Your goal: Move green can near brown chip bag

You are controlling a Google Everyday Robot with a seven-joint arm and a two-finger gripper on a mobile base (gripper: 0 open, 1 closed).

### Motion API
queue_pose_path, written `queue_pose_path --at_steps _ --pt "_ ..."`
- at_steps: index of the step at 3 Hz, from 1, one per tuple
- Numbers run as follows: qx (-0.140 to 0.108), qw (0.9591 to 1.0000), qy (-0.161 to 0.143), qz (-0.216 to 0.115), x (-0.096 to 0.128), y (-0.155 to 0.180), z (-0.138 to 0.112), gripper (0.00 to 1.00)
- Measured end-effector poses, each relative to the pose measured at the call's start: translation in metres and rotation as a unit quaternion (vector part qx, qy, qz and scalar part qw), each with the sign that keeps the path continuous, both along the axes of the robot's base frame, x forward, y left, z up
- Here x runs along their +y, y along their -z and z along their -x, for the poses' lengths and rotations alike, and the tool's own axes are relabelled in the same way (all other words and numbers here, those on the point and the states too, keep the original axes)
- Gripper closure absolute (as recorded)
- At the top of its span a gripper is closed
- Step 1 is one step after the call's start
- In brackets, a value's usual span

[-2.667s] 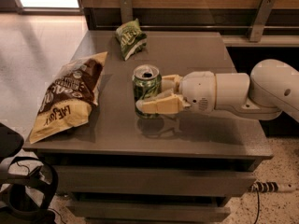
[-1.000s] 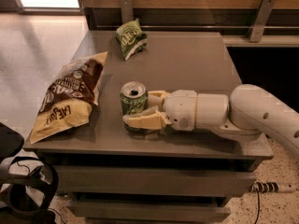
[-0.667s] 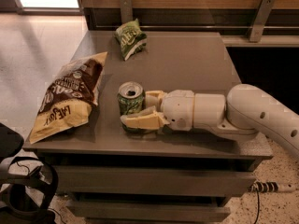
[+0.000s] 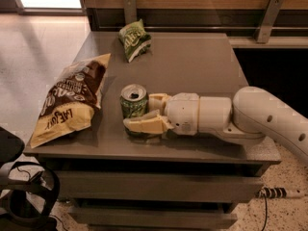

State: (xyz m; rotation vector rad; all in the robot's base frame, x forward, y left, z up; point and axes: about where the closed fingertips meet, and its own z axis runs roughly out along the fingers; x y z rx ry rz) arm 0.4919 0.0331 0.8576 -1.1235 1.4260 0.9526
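The green can (image 4: 133, 102) stands upright on the grey table (image 4: 192, 61), silver top and pull tab up. My gripper (image 4: 144, 112) reaches in from the right and is opening around the can, one cream finger (image 4: 144, 125) in front of it and one behind. The brown chip bag (image 4: 70, 97) lies flat at the table's left edge, dark brown above and pale yellow below. The can is a short gap to the right of the bag.
A small green chip bag (image 4: 134, 39) lies at the table's back left. A wall with metal brackets (image 4: 264, 11) runs behind the table. Black equipment with cables (image 4: 24, 191) stands on the floor at the front left. The table's front edge is just below my gripper.
My gripper has carried the can leftward across the table, from the middle toward the brown chip bag. The last steps are small. The bags have not moved.
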Motion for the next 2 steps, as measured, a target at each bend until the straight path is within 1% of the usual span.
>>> queue_pose_path --at_steps 1,2 --pt "0.0 1.0 -0.002 0.0 0.0025 -0.0006 0.001 0.1" --pt "-0.001 1.0 -0.004 0.0 0.0039 -0.0009 0.0015 0.0"
